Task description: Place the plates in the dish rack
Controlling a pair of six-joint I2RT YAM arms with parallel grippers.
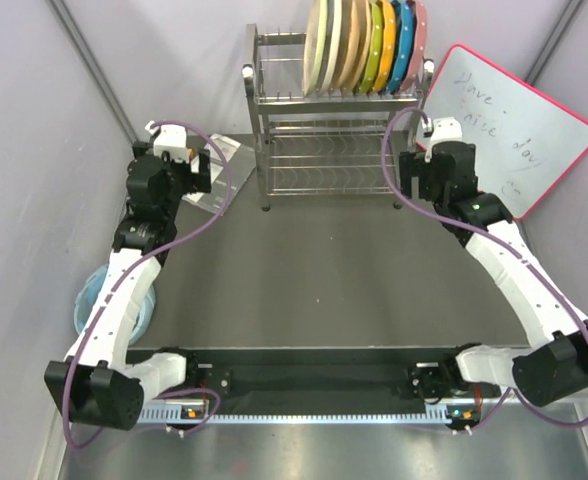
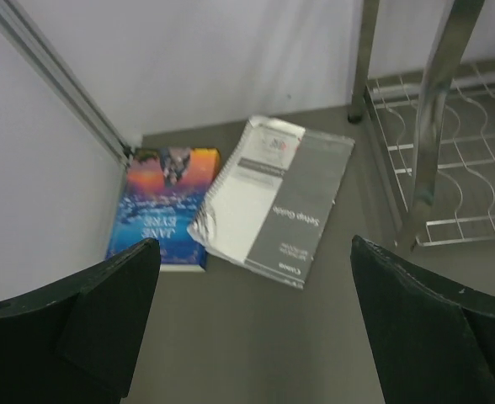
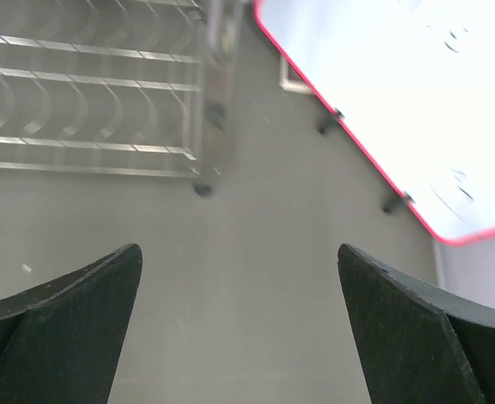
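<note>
Top edge crops the plates (image 1: 336, 50); whiteboard (image 1: 504, 125) writing partly legible.

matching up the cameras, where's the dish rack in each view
top external: dish rack top centre, plates in its top tier.
left wrist: dish rack at right edge, two legs and lower shelf.
right wrist: dish rack upper left, blurred.
shared landmark: its wavy-wire lower shelf.

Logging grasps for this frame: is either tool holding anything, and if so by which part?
Nothing is held. The left tool and the right tool both stand open and empty; the plates stand in the dish rack.
</note>
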